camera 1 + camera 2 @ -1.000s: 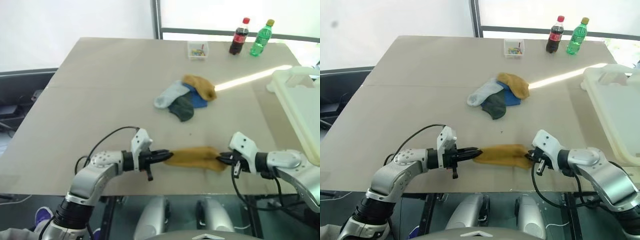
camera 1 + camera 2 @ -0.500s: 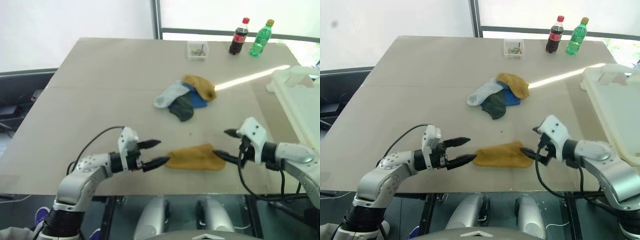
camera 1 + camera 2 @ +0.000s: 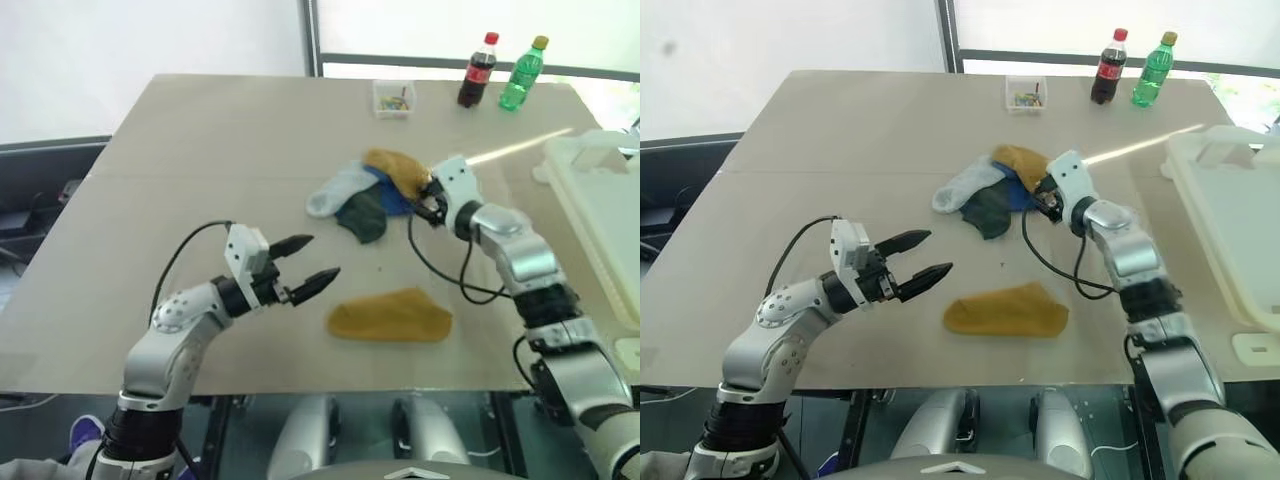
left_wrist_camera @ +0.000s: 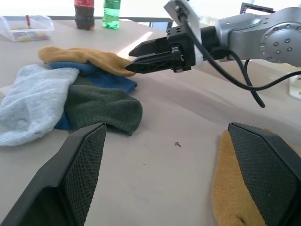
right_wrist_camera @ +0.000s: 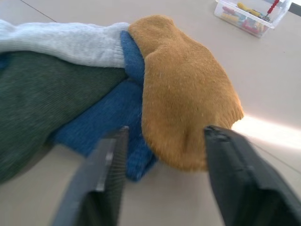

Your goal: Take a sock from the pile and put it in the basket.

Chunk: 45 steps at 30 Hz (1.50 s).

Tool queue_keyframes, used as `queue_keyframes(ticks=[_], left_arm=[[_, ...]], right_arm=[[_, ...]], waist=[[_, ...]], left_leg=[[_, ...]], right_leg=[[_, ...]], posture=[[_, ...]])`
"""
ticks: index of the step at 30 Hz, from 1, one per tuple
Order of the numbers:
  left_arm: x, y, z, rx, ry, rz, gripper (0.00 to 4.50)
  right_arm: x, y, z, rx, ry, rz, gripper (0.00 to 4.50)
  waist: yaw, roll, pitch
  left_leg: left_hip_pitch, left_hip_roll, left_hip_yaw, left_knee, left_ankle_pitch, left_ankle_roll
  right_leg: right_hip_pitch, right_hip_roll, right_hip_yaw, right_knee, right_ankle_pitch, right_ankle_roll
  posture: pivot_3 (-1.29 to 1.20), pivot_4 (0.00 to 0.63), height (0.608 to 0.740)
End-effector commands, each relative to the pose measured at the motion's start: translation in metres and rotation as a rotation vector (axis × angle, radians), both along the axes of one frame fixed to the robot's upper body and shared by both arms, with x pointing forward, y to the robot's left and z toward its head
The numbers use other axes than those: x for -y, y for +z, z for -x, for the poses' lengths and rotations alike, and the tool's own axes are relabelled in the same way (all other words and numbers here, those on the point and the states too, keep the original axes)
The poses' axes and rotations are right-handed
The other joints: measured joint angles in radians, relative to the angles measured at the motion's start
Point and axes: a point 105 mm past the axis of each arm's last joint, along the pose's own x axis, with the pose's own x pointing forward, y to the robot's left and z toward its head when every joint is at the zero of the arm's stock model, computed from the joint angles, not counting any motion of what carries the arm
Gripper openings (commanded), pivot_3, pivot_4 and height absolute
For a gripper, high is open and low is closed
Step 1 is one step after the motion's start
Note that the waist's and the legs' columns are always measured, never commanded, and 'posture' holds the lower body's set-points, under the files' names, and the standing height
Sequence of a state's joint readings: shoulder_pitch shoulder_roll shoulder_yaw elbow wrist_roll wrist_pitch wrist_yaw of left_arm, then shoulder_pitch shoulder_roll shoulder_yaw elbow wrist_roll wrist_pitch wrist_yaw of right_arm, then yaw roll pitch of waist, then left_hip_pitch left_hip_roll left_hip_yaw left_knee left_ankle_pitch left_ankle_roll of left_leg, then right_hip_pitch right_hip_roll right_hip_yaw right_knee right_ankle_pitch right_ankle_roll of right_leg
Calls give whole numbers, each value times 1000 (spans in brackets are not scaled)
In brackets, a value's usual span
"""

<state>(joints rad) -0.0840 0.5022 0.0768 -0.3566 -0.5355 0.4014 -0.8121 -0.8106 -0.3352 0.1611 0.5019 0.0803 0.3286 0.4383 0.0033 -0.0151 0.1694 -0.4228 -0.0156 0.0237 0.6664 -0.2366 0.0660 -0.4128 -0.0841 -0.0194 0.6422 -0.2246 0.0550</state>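
The right gripper (image 3: 428, 199), fingers apart but seemingly narrowing, reached the pile's (image 3: 368, 195) mustard sock (image 5: 183, 108), soft and limp, best pinched at its near edge, while the left gripper (image 3: 306, 264) hung spread.

The left gripper (image 3: 308, 262) hovers with its fingers spread wide, pointing forward and to the right. The right arm reaches far forward, its gripper (image 3: 431, 198) partly open.

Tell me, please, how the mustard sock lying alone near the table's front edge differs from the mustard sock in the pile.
The lone mustard sock lies flat on bare table, touching no other sock; the pile's mustard sock rests partly on a blue sock. The right claw is at the pile's sock; neither claw is at the lone one. Both are the same mustard yellow.
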Motion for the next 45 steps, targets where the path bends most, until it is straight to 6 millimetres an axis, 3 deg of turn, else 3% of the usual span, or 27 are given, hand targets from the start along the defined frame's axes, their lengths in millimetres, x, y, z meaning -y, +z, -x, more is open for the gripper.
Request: queue_keyframes(ticks=[1, 19, 21, 23, 25, 30, 38, 45], left_arm=[[-2, 13, 7, 43, 30, -1, 4414], [-7, 17, 13, 55, 105, 18, 4414], [-6, 16, 14, 55, 104, 18, 4414], [-6, 15, 15, 55, 105, 16, 4414], [-8, 14, 15, 54, 108, 16, 4414], [-11, 11, 13, 53, 115, 18, 4414], [-11, 5, 7, 40, 111, 27, 4414], [-10, 4, 2, 34, 92, 39, 4414]], right_arm=[[-5, 10, -13, 70, 8, 19, 2211], [-27, 2, -21, 61, 66, 37, 2211], [-26, 0, -21, 56, 56, 33, 1641], [-26, -1, -22, 51, 52, 28, 689], [-27, 0, -22, 49, 53, 24, 34], [-28, 7, -22, 61, 73, 24, 34], [-40, 10, 23, 11, 354, 91, 34], [-55, 18, 63, -56, 497, 57, 34]], waist=[[-4, 0, 0], [-21, 1, 1], [-21, 1, 1], [-20, 1, 1], [-21, 1, 1], [-21, 1, 1], [-16, 4, 2], [-17, 4, 2]], left_leg=[[-1, 0, 0, 0, 0, 0], [1, 1, -1, 0, 0, 0], [1, 1, -1, 0, 0, 0], [1, 1, -1, 0, 0, -1], [1, 0, -1, 0, 0, -1], [1, 0, -1, -1, 0, -1], [1, 0, -2, -1, 0, 0], [1, 1, -2, -1, -2, 3]], right_leg=[[0, 0, 0, 0, 0, 0], [0, 1, -1, 3, 0, 0], [0, 1, -1, 3, 0, 0], [0, 1, -1, 3, 0, 0], [0, 0, -1, 3, 0, 0], [0, -2, -1, 3, 0, 0], [0, -3, -2, 2, 0, 0], [0, -3, -2, 3, 0, 0]], posture=[[0, 150, 729], [0, 150, 729], [0, 150, 729], [0, 150, 729], [0, 150, 729], [0, 150, 729], [0, 150, 729], [0, 150, 729]])
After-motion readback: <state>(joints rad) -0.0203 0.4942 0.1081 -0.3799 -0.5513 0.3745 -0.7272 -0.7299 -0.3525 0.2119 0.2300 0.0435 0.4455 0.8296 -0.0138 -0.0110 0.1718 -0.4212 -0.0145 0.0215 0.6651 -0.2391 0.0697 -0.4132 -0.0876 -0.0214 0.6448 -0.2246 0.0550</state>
